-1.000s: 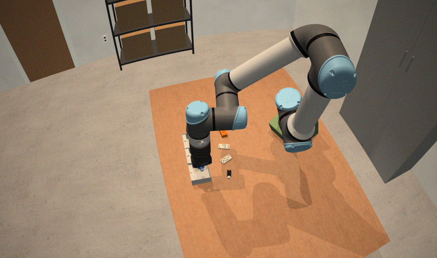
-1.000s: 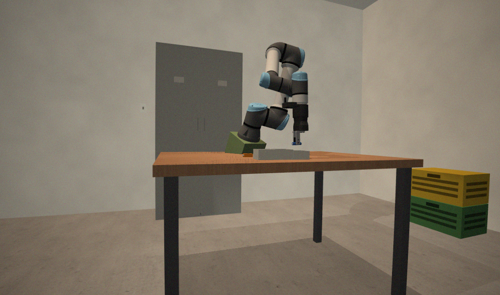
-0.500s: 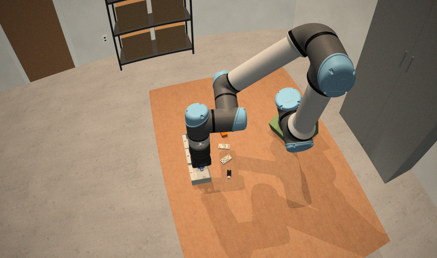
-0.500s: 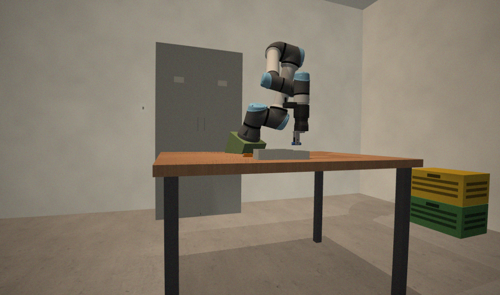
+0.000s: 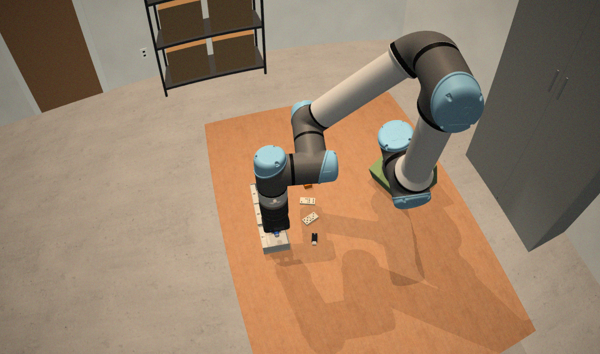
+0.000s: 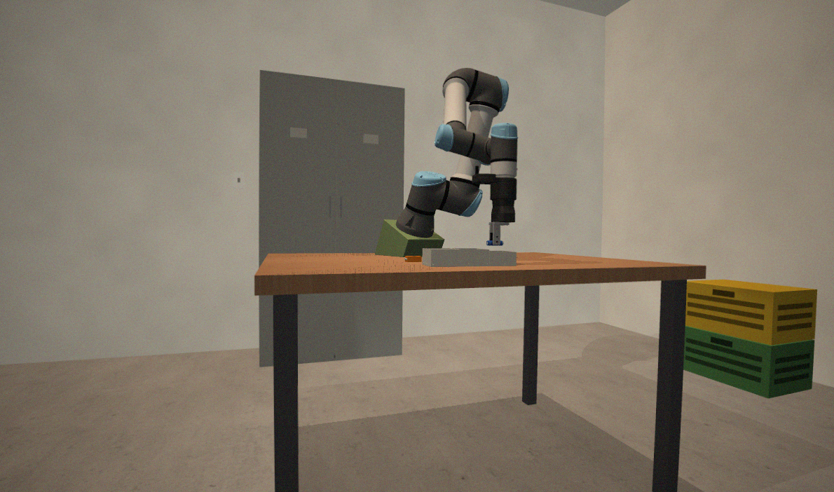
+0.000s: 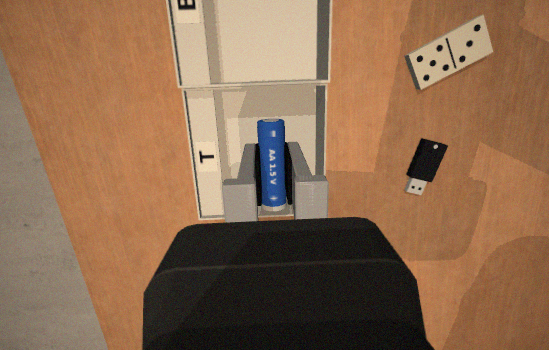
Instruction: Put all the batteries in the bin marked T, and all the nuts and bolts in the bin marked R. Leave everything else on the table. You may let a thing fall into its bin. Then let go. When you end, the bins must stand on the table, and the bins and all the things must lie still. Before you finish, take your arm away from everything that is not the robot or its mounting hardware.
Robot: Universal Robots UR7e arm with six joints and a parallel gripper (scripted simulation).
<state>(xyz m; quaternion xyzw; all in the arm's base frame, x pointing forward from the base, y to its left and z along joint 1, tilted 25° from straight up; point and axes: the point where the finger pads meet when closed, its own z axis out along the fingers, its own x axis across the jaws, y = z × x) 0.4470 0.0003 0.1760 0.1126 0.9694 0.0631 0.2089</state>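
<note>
A blue AA battery (image 5: 276, 234) (image 6: 490, 242) (image 7: 272, 162) hangs clamped in the end effector (image 5: 276, 232) (image 6: 494, 242) (image 7: 272, 161) above the bin marked T (image 5: 276, 248) (image 6: 502, 258) (image 7: 192, 165), apparently awaiting delivery. The next move likely calls for a slight descent, then release between the left and right walls.

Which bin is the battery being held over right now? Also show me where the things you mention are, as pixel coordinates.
The end bin with the T label (image 5: 276, 247) (image 7: 208, 192); the blue battery (image 5: 276, 234) (image 7: 271, 162) hangs over it, not the adjoining one.

Battery (image 5: 276, 234) (image 6: 500, 243) (image 7: 272, 162) reads "+ AA 1.5 V −", bin (image 5: 276, 248) (image 6: 503, 258) (image 7: 209, 195) "T".
</note>
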